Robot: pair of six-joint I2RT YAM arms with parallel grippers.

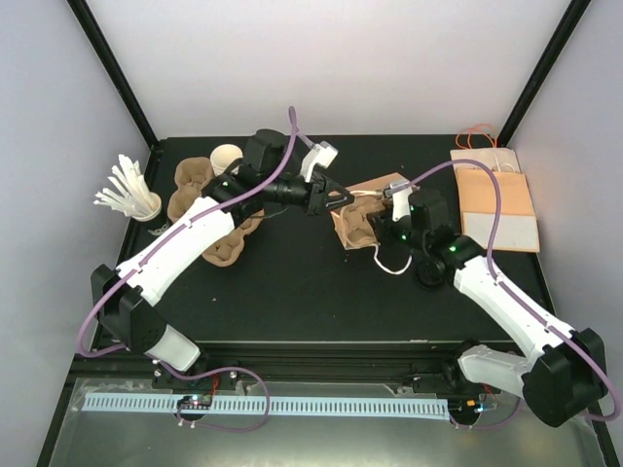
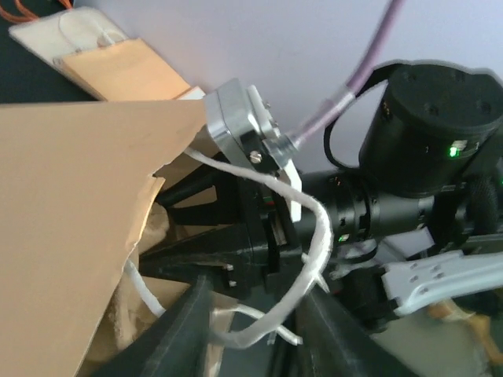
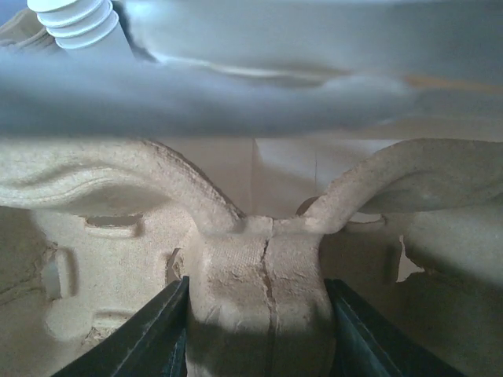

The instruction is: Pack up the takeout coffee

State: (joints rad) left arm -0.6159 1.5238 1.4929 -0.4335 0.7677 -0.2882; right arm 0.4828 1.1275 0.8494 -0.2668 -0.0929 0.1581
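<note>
The takeout coffee is out of view in every frame. A brown paper bag (image 1: 380,187) stands upright at mid-table, its mouth facing up. In the left wrist view the bag (image 2: 71,196) fills the left. Its white cord handle (image 2: 314,259) loops between the left gripper's (image 2: 255,314) spread fingers. My right gripper (image 1: 375,212) reaches into the bag. It (image 3: 258,314) is part open around the centre post of a pulp cup carrier (image 3: 259,259), which sits at the bag's mouth (image 1: 352,226).
Pulp carriers (image 1: 209,209) and a stack of lidless white cups (image 1: 226,156) stand at the back left. A dark cup of white stirrers (image 1: 131,195) stands at the far left. Flat folded bags (image 1: 496,199) lie at the back right. A second bag handle (image 1: 389,265) hangs from the bag's rim.
</note>
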